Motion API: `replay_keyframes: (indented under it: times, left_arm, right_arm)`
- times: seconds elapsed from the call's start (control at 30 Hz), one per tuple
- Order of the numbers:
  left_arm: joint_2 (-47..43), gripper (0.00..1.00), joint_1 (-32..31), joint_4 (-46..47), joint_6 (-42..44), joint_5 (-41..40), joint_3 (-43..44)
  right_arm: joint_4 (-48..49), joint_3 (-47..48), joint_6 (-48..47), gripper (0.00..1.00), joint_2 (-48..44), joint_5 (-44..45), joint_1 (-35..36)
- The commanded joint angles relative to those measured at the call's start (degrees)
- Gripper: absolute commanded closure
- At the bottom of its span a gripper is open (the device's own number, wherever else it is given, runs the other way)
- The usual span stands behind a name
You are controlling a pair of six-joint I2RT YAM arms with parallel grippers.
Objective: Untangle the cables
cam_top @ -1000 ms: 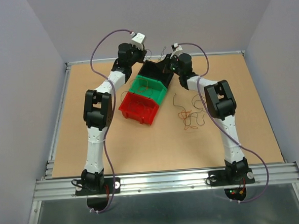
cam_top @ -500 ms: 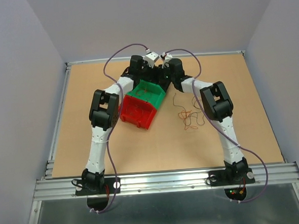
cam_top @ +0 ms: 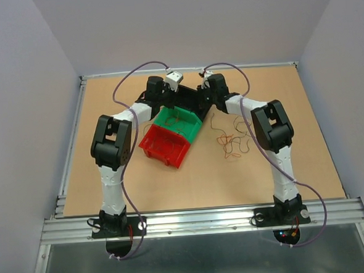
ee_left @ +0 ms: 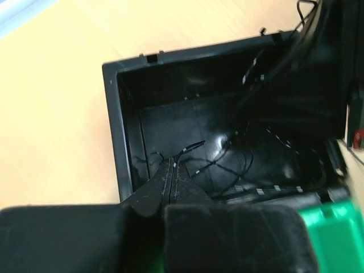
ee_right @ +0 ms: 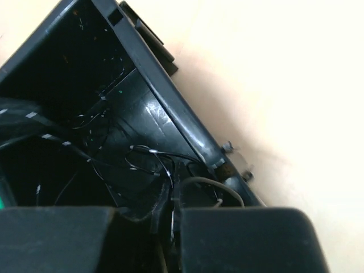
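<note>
The cables (cam_top: 229, 140), a loose tangle of dark, red and orange hair-thin wires, lie on the table right of the bins. Both arms reach into the black bin (cam_top: 191, 97) at the back. My left gripper (cam_top: 175, 100) is shut; in the left wrist view its tips (ee_left: 172, 166) pinch a thin black wire (ee_left: 190, 149) over the bin floor. My right gripper (cam_top: 205, 96) is shut too, its tips (ee_right: 174, 183) closed on another thin black wire (ee_right: 149, 150) near the bin wall (ee_right: 170, 108). More black wires curl inside the bin.
A green bin (cam_top: 180, 120) and a red bin (cam_top: 164, 145) stand in a diagonal row in front of the black one, each with a few wires inside. A pale grey wire (ee_right: 219, 183) loops beside my right fingers. Raised rails edge the table.
Both grippers have come together and dipped into the black bin. The left elbow swung out to the left. The row of bins slid slightly toward the near left.
</note>
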Motion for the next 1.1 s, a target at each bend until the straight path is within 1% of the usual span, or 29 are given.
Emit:
replay_keyframes:
  times: [0.0, 0.03, 0.1, 0.13, 0.2, 0.23, 0.3, 0.33, 0.4, 0.53, 0.57, 0.6, 0.63, 0.7, 0.8, 0.87, 0.9, 0.93, 0.97, 1.0, 1.03, 1.07]
  left_arm:
    - [-7.8, 1.0, 0.2, 5.8, -3.3, 1.7, -5.7]
    - [-8.5, 1.0, 0.2, 5.7, -3.4, 0.8, -6.4]
    - [-9.7, 1.0, 0.2, 5.9, -3.7, 0.6, -7.2]
    - [-10.0, 1.0, 0.2, 6.9, -4.0, 1.0, -8.5]
    - [-10.3, 1.0, 0.2, 7.7, -4.1, 1.3, -9.4]
    - [-10.2, 1.0, 0.2, 8.2, -4.1, 1.5, -9.8]
    - [-9.5, 1.0, 0.2, 8.0, -4.4, 1.3, -9.5]
    - [-9.3, 1.0, 0.2, 7.7, -4.4, 1.1, -9.1]
    - [-9.3, 1.0, 0.2, 7.6, -4.4, 1.0, -8.9]
    - [-10.0, 1.0, 0.1, 7.5, -4.3, 0.7, -9.4]
    - [-10.0, 1.0, -0.1, 7.4, -4.4, 0.3, -9.4]
    - [-10.2, 1.0, -0.3, 7.0, -4.1, -0.1, -9.4]
    - [-10.2, 1.0, -0.4, 6.9, -4.1, -0.2, -9.4]
    - [-10.1, 1.0, -0.5, 7.0, -4.0, -0.3, -9.4]
    - [-9.9, 1.0, -1.1, 6.9, -4.0, -0.5, -9.3]
    - [-9.9, 0.99, -1.3, 6.3, -3.6, -0.9, -9.0]
    - [-10.0, 0.95, -1.5, 6.2, -3.4, -1.1, -8.9]
    - [-10.0, 0.85, -1.6, 6.1, -3.4, -1.8, -8.8]
    - [-10.1, 0.79, -1.7, 6.1, -3.4, -2.0, -8.9]
    - [-10.5, 0.71, -1.7, 6.1, -3.3, -2.3, -8.9]
    - [-10.7, 0.71, -1.6, 6.2, -3.3, -2.6, -8.9]
    - [-11.2, 0.66, -1.6, 6.2, -2.9, -2.7, -9.1]
  right_arm:
    - [-1.4, -2.9, -0.9, 0.93, -6.3, 1.0, -0.2]
    - [-1.4, -3.1, -0.8, 0.88, -6.7, 0.7, -0.2]
    - [-1.3, -3.8, -0.7, 0.83, -7.8, 0.5, -0.2]
    - [-1.3, -4.6, -0.5, 0.76, -8.7, 0.3, -0.2]
    - [-1.3, -5.5, -0.6, 0.71, -9.8, 0.2, -0.1]
    - [-1.3, -6.7, -0.6, 0.64, -11.1, 0.0, -0.1]
    - [-1.3, -7.9, -0.8, 0.59, -12.4, -0.6, -0.1]
    - [-1.3, -8.5, -1.1, 0.54, -13.7, -1.1, -0.1]
    - [-1.2, -10.2, -1.4, 0.48, -15.1, -1.6, -0.1]
    - [-0.1, -12.4, -0.9, 0.44, -18.0, -1.3, -0.1]
    - [0.5, -12.6, -0.6, 0.39, -18.3, -0.8, -0.1]
    - [0.8, -13.2, 0.1, 0.28, -19.1, 0.6, -0.1]
    - [1.4, -13.6, 0.6, 0.23, -19.4, 1.6, -0.2]
    - [2.9, -14.1, 2.1, 0.16, -19.8, 3.1, -0.2]
    - [3.9, -13.3, 2.4, 0.15, -19.2, 4.4, -0.2]
    - [4.9, -12.3, 2.8, 0.18, -18.0, 4.3, -0.2]
    - [5.4, -12.1, 3.0, 0.19, -17.8, 4.3, -0.2]
    - [6.0, -11.8, 3.2, 0.25, -17.0, 4.0, -0.2]
    - [7.2, -11.8, 3.5, 0.27, -16.7, 3.7, -0.3]
    - [8.0, -11.7, 3.6, 0.31, -16.3, 3.3, -0.2]
    - [8.5, -11.7, 3.7, 0.34, -16.3, 3.2, -0.2]
    - [9.1, -11.7, 4.0, 0.37, -16.0, 3.4, -0.2]
